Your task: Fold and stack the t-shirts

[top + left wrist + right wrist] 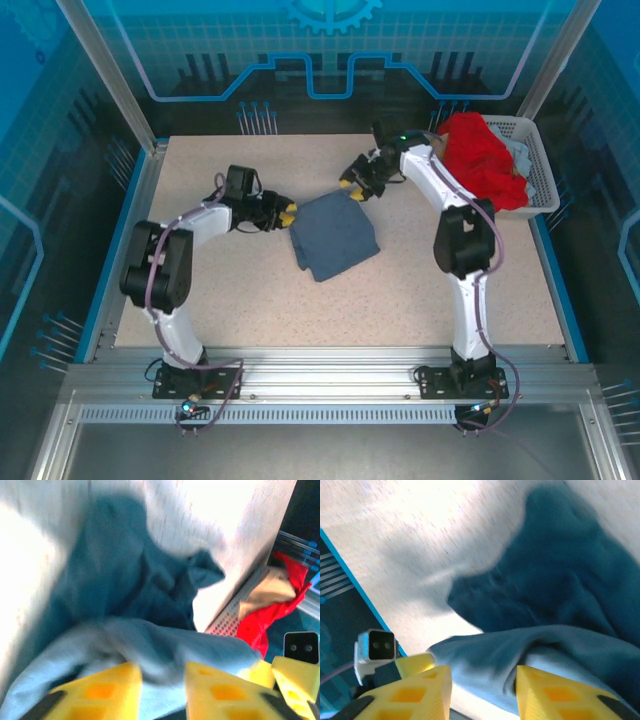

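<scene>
Slate-blue t-shirt [335, 238] half-folded mid-table, my left jaws and right jaws both opening at its far edge; red t-shirt [478, 150] waits unfolded in basket [541, 172].

Right hand [482, 692] is at the bottom of the shot, two chunky yellow fingers [405, 697] with a fold of the slate-blue t-shirt [560, 580] loose just beyond them. The cloth looks paler right there at the fold. The rest of the shirt spreads up and to the right across the bench [420, 525], dark and rumpled. Bench is pale and speckled, bare at upper left. A blue edging strip [347, 570] runs down its left side. Just past that, lower left, there's a small pale box [376, 647] with two dark round holes and a yellow piece [415, 664] right beside it. All a bit blurry.
</scene>
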